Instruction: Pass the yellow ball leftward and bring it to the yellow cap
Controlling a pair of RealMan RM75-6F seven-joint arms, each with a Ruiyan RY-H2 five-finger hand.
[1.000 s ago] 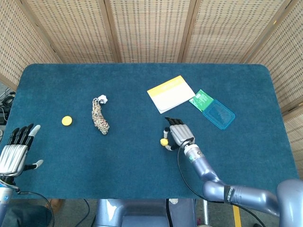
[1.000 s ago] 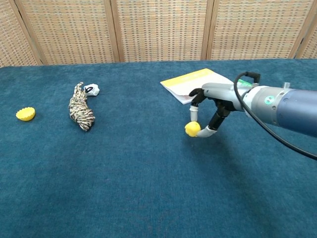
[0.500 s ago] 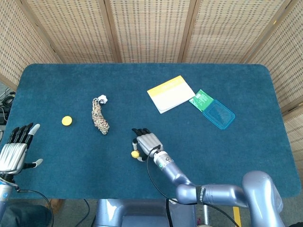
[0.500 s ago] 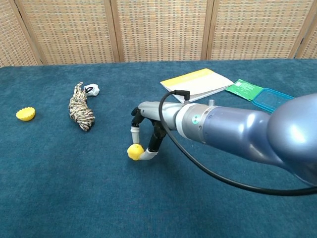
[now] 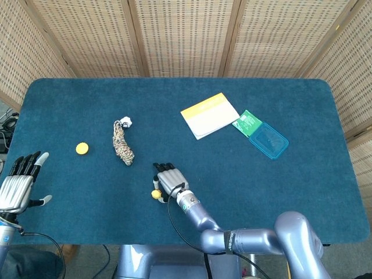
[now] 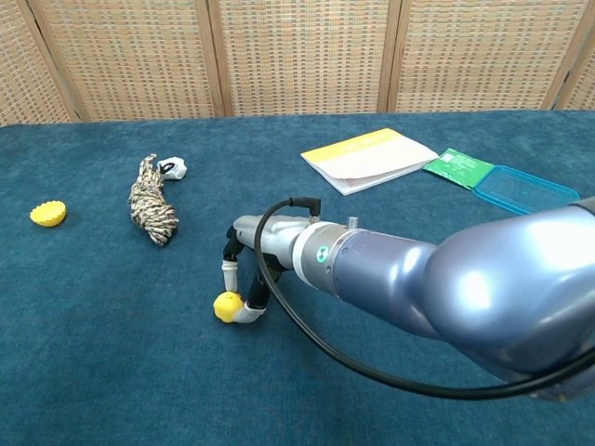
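Note:
The small yellow ball (image 5: 156, 195) (image 6: 226, 306) is pinched in the fingertips of my right hand (image 5: 168, 181) (image 6: 247, 269), low over the blue cloth near the table's front middle. The yellow cap (image 5: 82, 148) (image 6: 47, 215) lies flat on the cloth far to the left, well apart from the ball. My left hand (image 5: 18, 183) hovers at the table's front left corner with its fingers spread and nothing in it; the chest view does not show it.
A coiled rope bundle (image 5: 122, 143) (image 6: 151, 203) lies between cap and ball. A yellow-and-white booklet (image 5: 209, 115) (image 6: 369, 159), a green packet (image 5: 247, 122) and a blue lid (image 5: 268, 139) sit at the back right. The blue table (image 5: 87, 192) ends near my left hand.
My right hand has carried the yellow ball leftward across the cloth, from right of centre to front middle. The left hand has stayed put.

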